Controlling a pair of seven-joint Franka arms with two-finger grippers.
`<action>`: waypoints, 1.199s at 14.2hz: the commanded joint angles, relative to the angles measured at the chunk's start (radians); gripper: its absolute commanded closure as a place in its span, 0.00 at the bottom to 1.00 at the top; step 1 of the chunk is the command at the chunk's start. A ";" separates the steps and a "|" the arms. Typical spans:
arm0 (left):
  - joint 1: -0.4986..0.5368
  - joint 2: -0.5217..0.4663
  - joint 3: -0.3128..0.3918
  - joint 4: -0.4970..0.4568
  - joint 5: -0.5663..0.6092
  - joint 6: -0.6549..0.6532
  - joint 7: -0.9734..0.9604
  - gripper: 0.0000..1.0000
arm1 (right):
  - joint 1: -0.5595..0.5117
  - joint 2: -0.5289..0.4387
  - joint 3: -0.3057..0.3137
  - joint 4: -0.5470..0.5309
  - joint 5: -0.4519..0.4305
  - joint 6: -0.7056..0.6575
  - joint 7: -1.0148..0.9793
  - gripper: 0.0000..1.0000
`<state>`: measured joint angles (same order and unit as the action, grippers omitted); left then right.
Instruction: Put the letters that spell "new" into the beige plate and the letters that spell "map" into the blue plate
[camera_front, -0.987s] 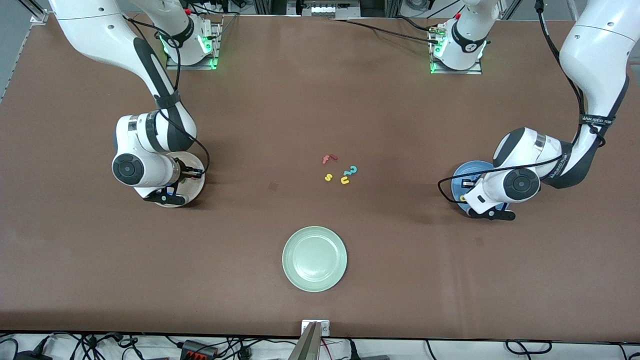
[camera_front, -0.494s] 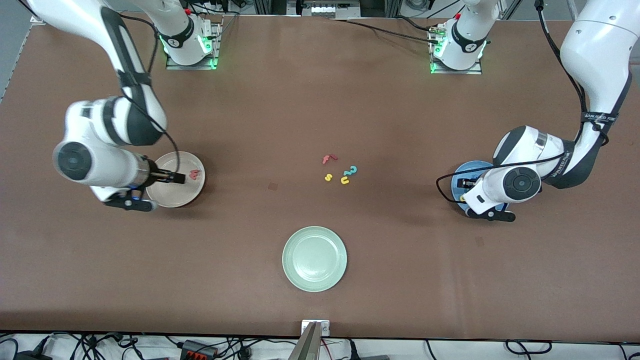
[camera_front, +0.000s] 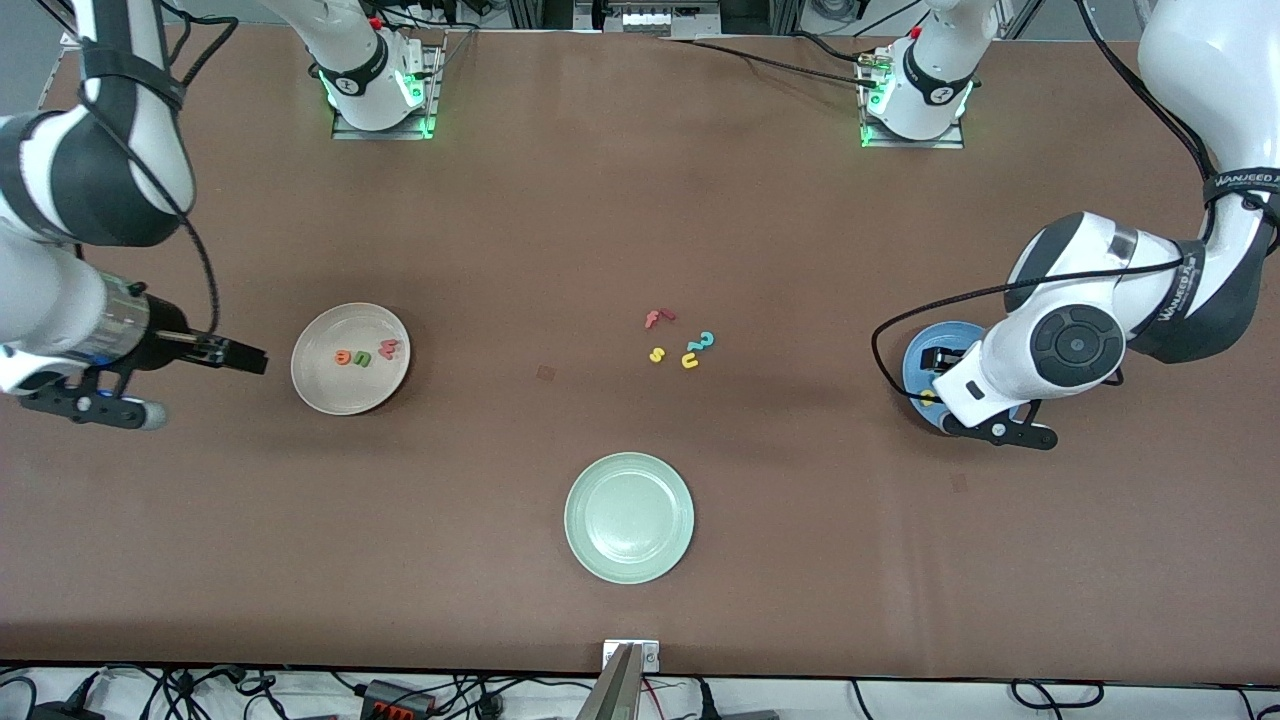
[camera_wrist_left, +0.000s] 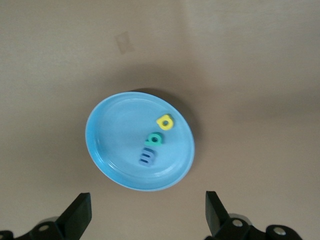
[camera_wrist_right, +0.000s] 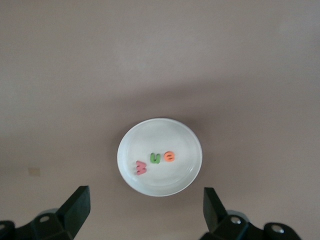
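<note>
The beige plate (camera_front: 350, 385) holds the orange e (camera_front: 343, 357), green n (camera_front: 359, 357) and salmon w (camera_front: 388, 349). The right wrist view shows that plate (camera_wrist_right: 160, 132) with the w (camera_wrist_right: 141, 167), n (camera_wrist_right: 156, 159) and e (camera_wrist_right: 169, 157). My right gripper (camera_front: 252, 358) is open and empty over bare table beside this plate, toward the right arm's end. The blue plate (camera_front: 918, 352) is partly hidden under my left hand. In the left wrist view the blue plate (camera_wrist_left: 112, 127) holds the yellow p (camera_wrist_left: 165, 121), teal a (camera_wrist_left: 154, 138) and blue m (camera_wrist_left: 147, 157). My left gripper (camera_wrist_left: 148, 215) hangs open above its rim.
A red f (camera_front: 657, 318), teal 2 (camera_front: 704, 342), yellow s (camera_front: 656, 354) and yellow u (camera_front: 690, 359) lie mid-table. A pale green plate (camera_front: 629, 517) sits nearer the front camera than them.
My right gripper opened, left the w in the beige plate and drew back toward the right arm's end. My left gripper opened and lifted well up over the blue plate.
</note>
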<state>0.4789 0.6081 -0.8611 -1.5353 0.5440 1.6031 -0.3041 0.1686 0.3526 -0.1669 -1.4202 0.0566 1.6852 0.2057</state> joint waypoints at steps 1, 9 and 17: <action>-0.045 0.010 -0.003 0.137 -0.038 -0.118 0.045 0.00 | -0.050 -0.043 -0.002 0.027 0.003 -0.027 -0.089 0.00; -0.287 -0.341 0.468 0.164 -0.429 -0.138 0.203 0.00 | -0.211 -0.170 0.092 0.027 -0.023 -0.021 -0.262 0.00; -0.483 -0.697 0.823 -0.210 -0.575 0.076 0.412 0.00 | -0.262 -0.217 0.141 -0.023 -0.063 -0.076 -0.264 0.00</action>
<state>0.0254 0.0301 -0.0604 -1.5641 -0.0131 1.5799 0.0832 -0.0764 0.1869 -0.0518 -1.3889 0.0278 1.6270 -0.0460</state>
